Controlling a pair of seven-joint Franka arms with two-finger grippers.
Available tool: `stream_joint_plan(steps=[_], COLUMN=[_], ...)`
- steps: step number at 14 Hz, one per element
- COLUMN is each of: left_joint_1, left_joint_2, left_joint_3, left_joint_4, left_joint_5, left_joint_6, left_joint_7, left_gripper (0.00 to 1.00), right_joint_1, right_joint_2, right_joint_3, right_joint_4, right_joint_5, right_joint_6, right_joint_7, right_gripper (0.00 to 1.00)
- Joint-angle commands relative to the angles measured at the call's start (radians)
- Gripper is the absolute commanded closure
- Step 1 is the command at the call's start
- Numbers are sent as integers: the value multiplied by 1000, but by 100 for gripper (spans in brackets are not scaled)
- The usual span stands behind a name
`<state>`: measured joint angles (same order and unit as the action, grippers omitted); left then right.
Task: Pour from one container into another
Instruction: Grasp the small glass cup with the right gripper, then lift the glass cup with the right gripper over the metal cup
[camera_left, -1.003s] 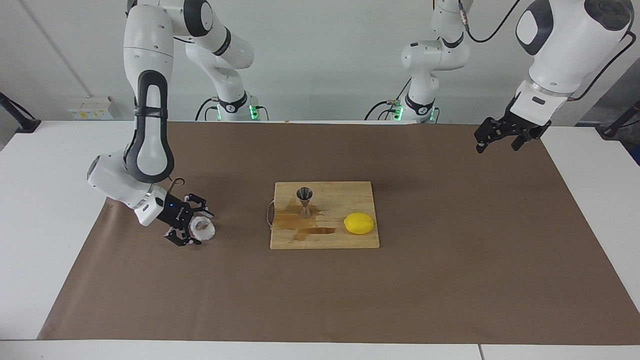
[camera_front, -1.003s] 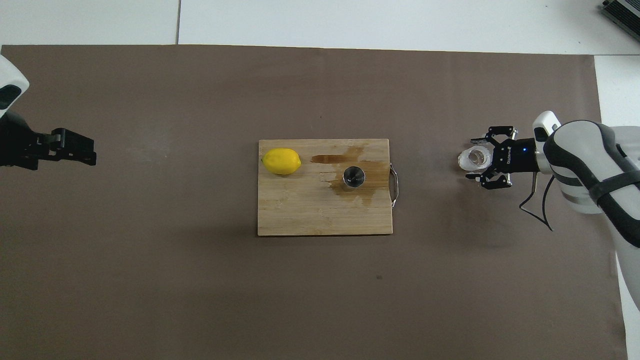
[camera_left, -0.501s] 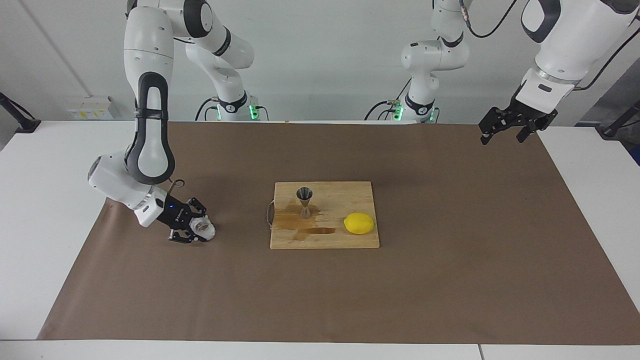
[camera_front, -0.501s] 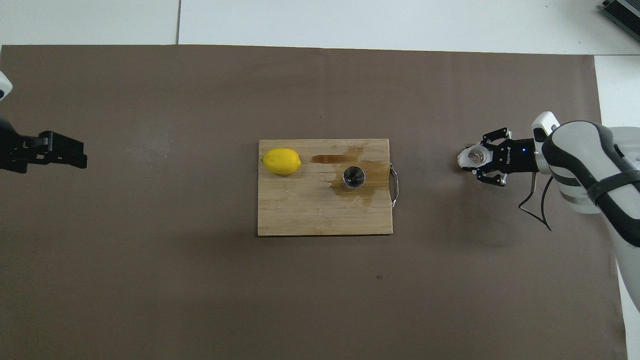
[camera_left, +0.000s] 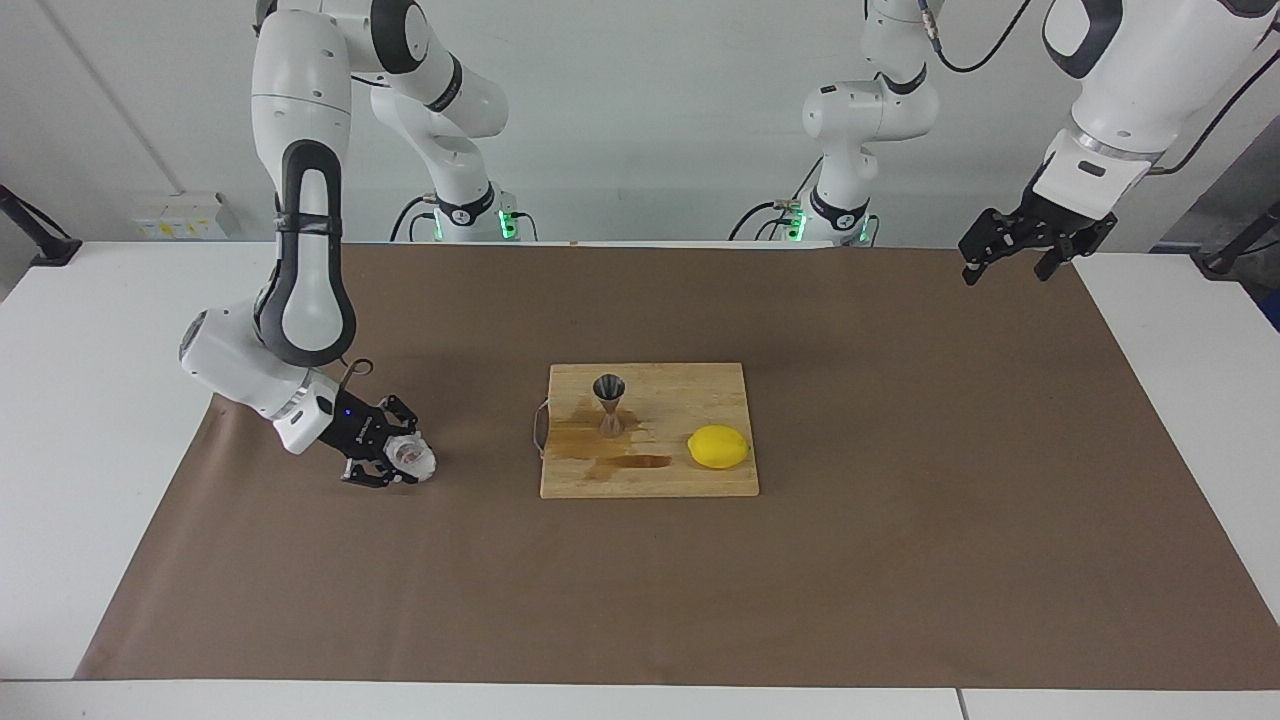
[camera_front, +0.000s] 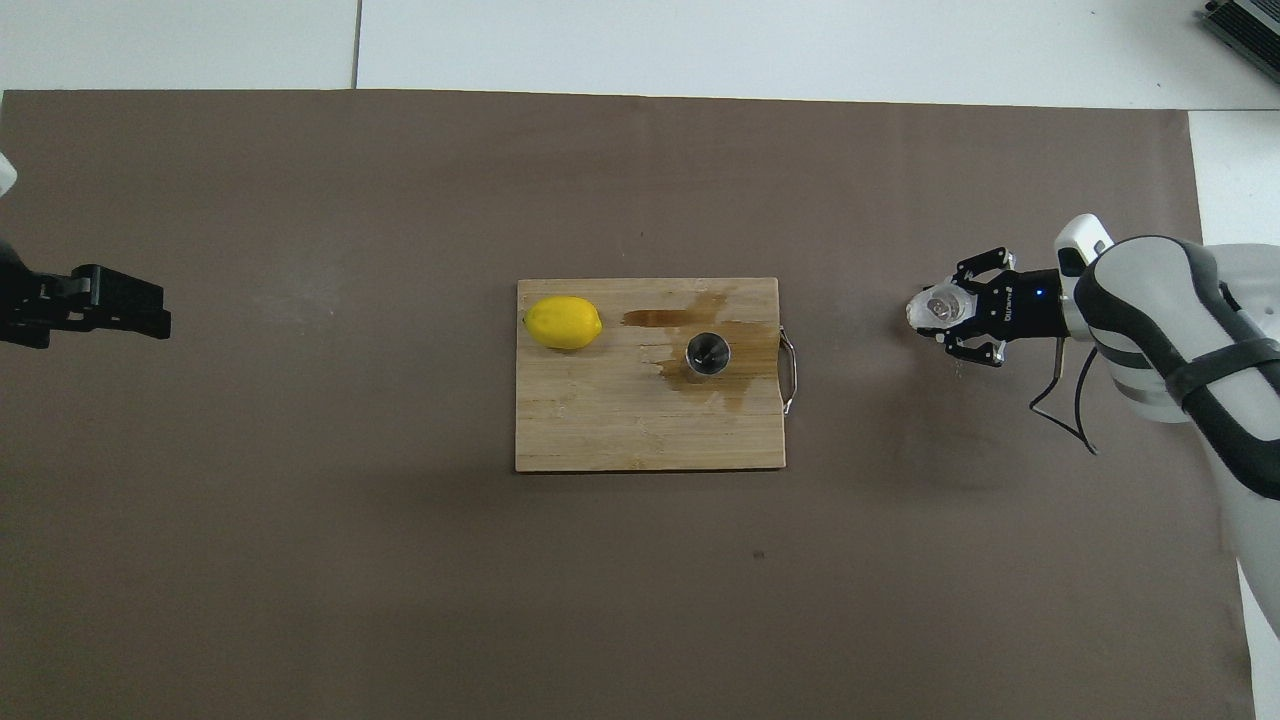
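The small clear glass cup (camera_left: 418, 460) (camera_front: 925, 310) is at the right arm's end of the brown paper, beside the cutting board. My right gripper (camera_left: 392, 460) (camera_front: 950, 310) is shut on it, low over the paper, and the cup leans a little. I cannot tell whether the cup touches the paper. The steel jigger (camera_left: 609, 402) (camera_front: 707, 353) stands upright on the wooden cutting board (camera_left: 700, 385) (camera_front: 600, 420), in a wet brown stain. My left gripper (camera_left: 1008, 270) (camera_front: 150, 310) hangs open and holds nothing, high over the paper's edge at the left arm's end, where the arm waits.
A yellow lemon (camera_left: 718, 446) (camera_front: 563, 322) lies on the board toward the left arm's end. A metal handle (camera_left: 540, 428) (camera_front: 790, 372) sticks out of the board's side that faces the cup. Brown paper (camera_left: 900, 560) covers most of the white table.
The right gripper's fingers closed around the glass cup and it shifted slightly toward the board. The left gripper rose and drew back toward its end of the table.
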<state>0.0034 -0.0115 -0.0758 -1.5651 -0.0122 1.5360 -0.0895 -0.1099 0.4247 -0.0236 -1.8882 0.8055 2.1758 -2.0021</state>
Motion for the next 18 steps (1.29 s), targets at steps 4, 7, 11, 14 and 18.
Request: stream_joint_plan(steps=[4,7,11,14,18], left_joint_1=[21,18,33,32,33], left_joint_2=[-22,-24,-24,-24,-24], left_joint_3=[-12,-12,-5,-7,-5], left_joint_4=[-24,-23,-24,-24,-24], left_joint_5=[6,6,6,6,6], left_joint_6=[-10,-11,-16,-16,-16], left_joint_7=[-3,-6,-4,-4,-4], left_gripper=[0,0,0,0,0], right_joint_1=[137,222,337,400,478], right_joint_2=[-158,-202,-208,-208,-207], right_joint_3=[4,5,5,7,7], right_joint_4=[21,66,87,90,89], right_joint_5=[-219,-354,-408,-500,-610], right_joint_6=[-86,-143,-163,-140,-90], right_joint_7=[383,570,687,787,916], right_gripper=[63,64,63,63,64])
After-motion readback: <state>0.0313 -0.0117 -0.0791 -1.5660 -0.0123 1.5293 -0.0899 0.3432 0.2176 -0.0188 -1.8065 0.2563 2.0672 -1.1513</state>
